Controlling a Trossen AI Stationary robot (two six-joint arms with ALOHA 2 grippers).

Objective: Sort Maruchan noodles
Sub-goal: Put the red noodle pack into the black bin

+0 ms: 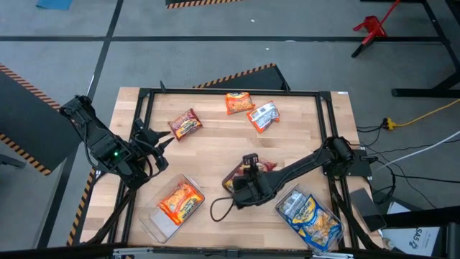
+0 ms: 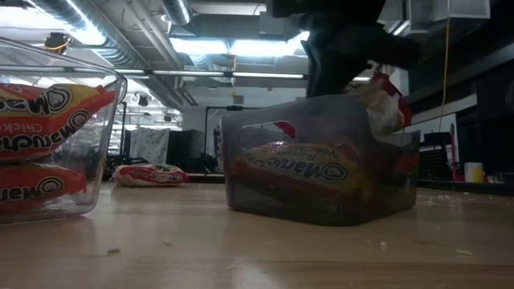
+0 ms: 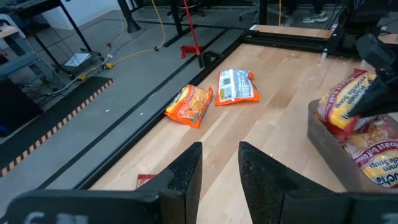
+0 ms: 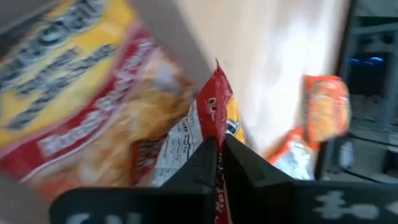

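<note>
On a wooden table (image 1: 215, 144) ringed by a black frame, the right gripper (image 4: 219, 149) is pinched tight on the edge of a dark red Maruchan packet (image 4: 208, 121), holding it at the rim of the middle tray (image 2: 321, 160), a clear bin near the table's centre. In the low view that tray already holds a red-and-yellow packet (image 2: 301, 172) whose lettering reads "Maru" before the wall cuts it off; the left wrist view catches "Roast" and "Soup" on a packet inside it. At seven o'clock from the centre, the left tray (image 1: 154, 219) carries orange packets (image 1: 180, 201), stacked two deep in the low view, with mirrored "Maruchan" and "Chick" lettering showing through the wall. At five o'clock, the right tray (image 1: 330, 234) holds blue-and-white and yellow packets (image 1: 309, 216), their print too small to read. Loose noodles lie toward twelve o'clock: a dark red packet (image 1: 185, 125) at eleven, an orange one (image 1: 238, 102) at twelve, and another orange one, white label up, just beside it. The left gripper (image 3: 219, 168) hangs over the table's nine o'clock edge, fingers moderately parted, holding nothing.
</note>
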